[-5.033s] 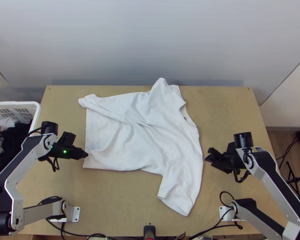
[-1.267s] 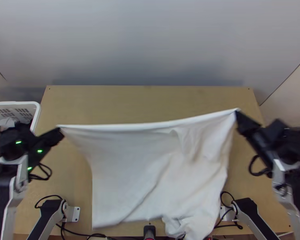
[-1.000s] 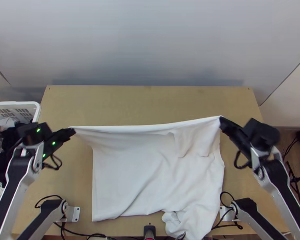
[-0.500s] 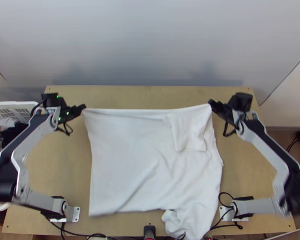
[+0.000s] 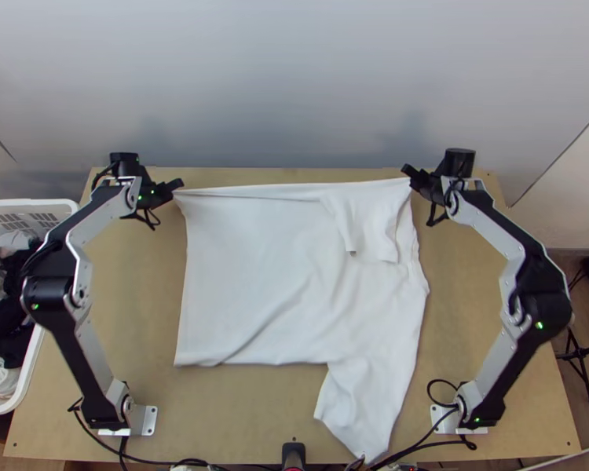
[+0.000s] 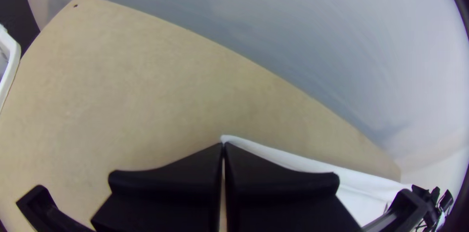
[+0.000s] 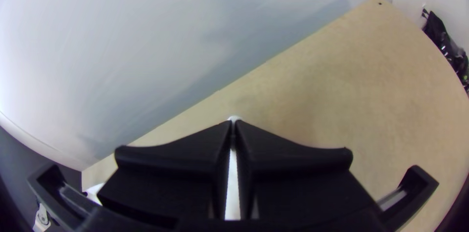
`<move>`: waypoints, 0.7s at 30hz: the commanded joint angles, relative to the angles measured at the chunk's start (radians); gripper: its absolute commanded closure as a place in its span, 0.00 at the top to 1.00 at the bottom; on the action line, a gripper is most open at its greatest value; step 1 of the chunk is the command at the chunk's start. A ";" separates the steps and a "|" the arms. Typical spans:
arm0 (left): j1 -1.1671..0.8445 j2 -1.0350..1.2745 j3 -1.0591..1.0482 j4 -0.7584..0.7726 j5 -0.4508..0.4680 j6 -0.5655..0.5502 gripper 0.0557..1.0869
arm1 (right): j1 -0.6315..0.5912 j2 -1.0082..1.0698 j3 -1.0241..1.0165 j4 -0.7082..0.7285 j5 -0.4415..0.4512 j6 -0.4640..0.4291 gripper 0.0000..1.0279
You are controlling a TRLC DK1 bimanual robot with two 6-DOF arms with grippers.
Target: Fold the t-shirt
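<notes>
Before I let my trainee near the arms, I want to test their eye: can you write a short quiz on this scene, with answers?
1. Which part of the t-shirt do the left gripper and right gripper hold?
a) the edge nearest the arms' bases
b) the middle
c) the far edge
2. True or false: the t-shirt is folded into a small, neat square.
3. Fill in: dark cloth lies in the white ____.
Key: 1 c; 2 false; 3 basket.

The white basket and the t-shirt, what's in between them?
Between the basket and the t-shirt, the top view shows wooden table, with the left arm over it.
</notes>
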 commanded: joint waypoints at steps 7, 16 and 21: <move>0.003 0.197 0.298 -0.110 -0.036 0.004 0.03 | -0.020 0.207 0.295 -0.085 0.016 -0.014 0.03; 0.000 0.102 0.319 -0.488 0.125 -0.043 0.03 | 0.009 0.166 0.420 -0.476 0.012 0.038 0.03; 0.000 0.076 0.347 -0.665 0.183 -0.039 0.03 | 0.032 0.146 0.469 -0.652 0.008 0.060 0.03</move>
